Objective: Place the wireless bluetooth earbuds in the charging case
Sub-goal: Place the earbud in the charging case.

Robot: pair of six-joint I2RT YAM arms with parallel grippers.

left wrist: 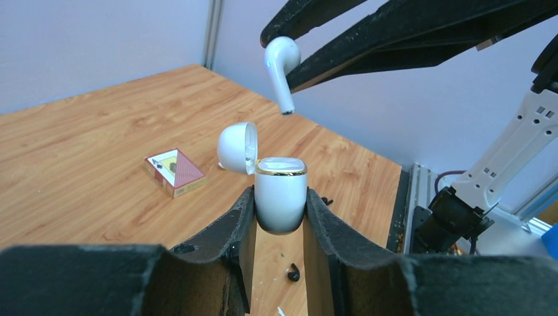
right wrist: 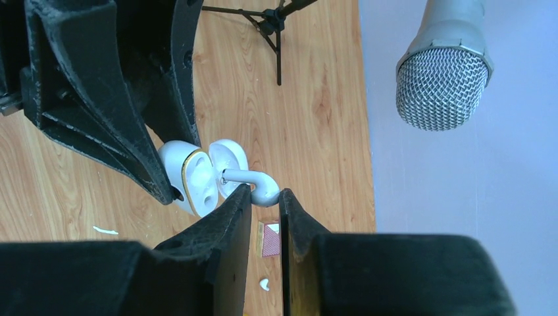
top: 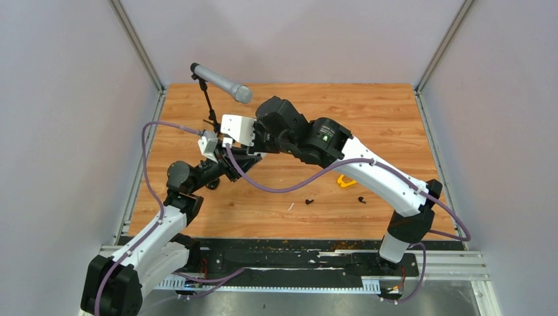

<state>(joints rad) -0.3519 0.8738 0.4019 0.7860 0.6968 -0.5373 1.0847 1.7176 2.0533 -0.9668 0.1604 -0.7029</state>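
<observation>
From above, the left arm (top: 158, 230) and right arm (top: 388, 178) meet over the table (top: 395, 118) and hide the case. Two black earbuds (top: 309, 201) (top: 361, 199) lie on the wood well to the right of that spot. In the left wrist view, the left gripper (left wrist: 279, 201) is clamped tight on the case (left wrist: 281, 187), which stands upright with its lid (left wrist: 237, 148) swung open to the left. A white earbud (left wrist: 281, 66) hangs above the case and apart from it, stem down, pinched in the right gripper (left wrist: 284, 41). A box (left wrist: 174, 171) lies left of the case, and one of the black earbuds (left wrist: 293, 271) lies on the table below it. In the right wrist view, the right gripper (right wrist: 265, 197) is nearly closed on the white earbud's head (right wrist: 263, 191), with the stem pointing toward the case's open mouth (right wrist: 197, 181). A mic (right wrist: 444, 72) sits well to the right of the case.
</observation>
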